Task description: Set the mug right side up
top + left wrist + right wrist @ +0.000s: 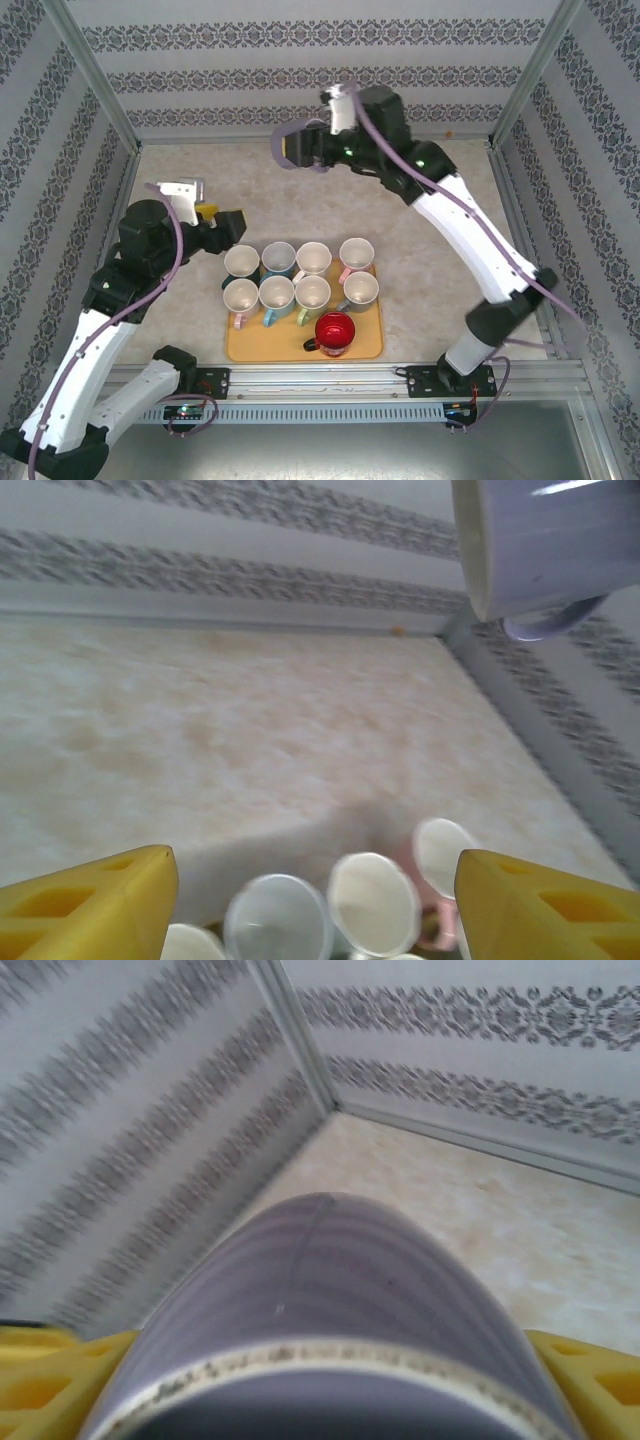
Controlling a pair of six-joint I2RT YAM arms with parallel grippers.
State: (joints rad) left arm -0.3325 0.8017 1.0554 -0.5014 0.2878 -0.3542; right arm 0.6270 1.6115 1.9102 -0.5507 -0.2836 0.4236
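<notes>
One mug aloft by the far wall

The right gripper (287, 148) is clamped on the lilac mug (330, 1290), yellow fingers on either side, holding it in the air near the back wall. The left gripper (228, 226) hovers at the orange tray (240, 348) of other mugs (313, 258), jaws apart and empty.

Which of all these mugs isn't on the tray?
The lavender mug, held up in the air in the right arm's jaws; all the rest sit on the yellow tray.
</notes>
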